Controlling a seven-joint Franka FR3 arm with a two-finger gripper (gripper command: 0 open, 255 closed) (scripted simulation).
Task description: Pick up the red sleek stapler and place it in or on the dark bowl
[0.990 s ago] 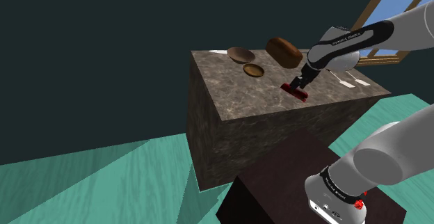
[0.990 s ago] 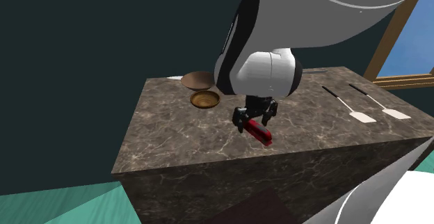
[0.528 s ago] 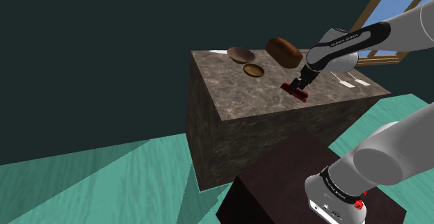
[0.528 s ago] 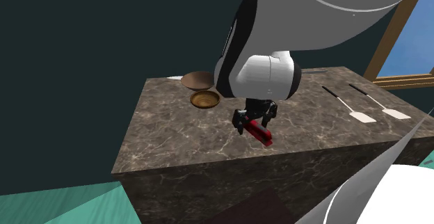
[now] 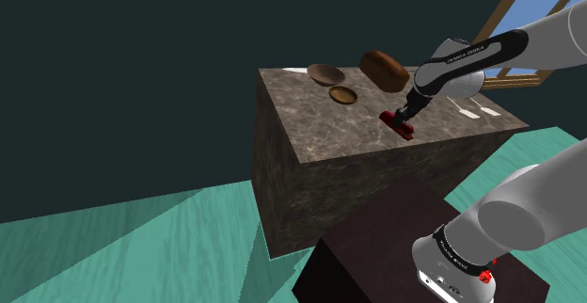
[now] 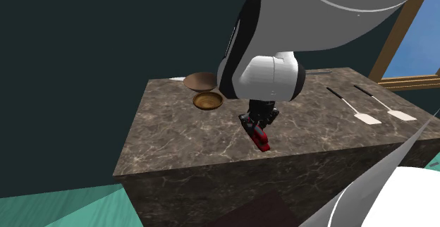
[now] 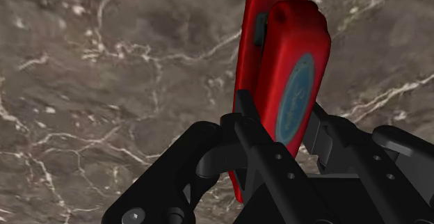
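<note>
Near the middle of the worktop [image 5: 310, 122] [image 6: 176, 130] [image 7: 104, 83] edge that faces the stand [image 5: 376, 254], you find the red stapler [image 5: 399, 127] [image 6: 261, 140] [image 7: 282, 62] lying on the dark, veined stone surface. Observe that the black end effector [image 5: 403, 119] [image 6: 255, 125] [image 7: 278, 111] is closed on the stapler: in the wrist view its two fingers [image 7: 243, 122] press against the stapler's long sides, and the red body extends away from them. You cannot tell from these views whether the stapler rests on the surface or is raised off it. Locate the dark brown bowl [image 5: 325, 73] [image 6: 200, 82] close to the far corner of the worktop, at the left in the shoulder view, well apart from the stapler. A smaller tan bowl [image 5: 342, 95] [image 6: 208, 101] sits just beside it, between the dark brown bowl and the stapler. A brown loaf [image 5: 384, 70] stands along the far edge. Two white spatulas [image 6: 363, 110] lie near the opposite side edge of the worktop.
</note>
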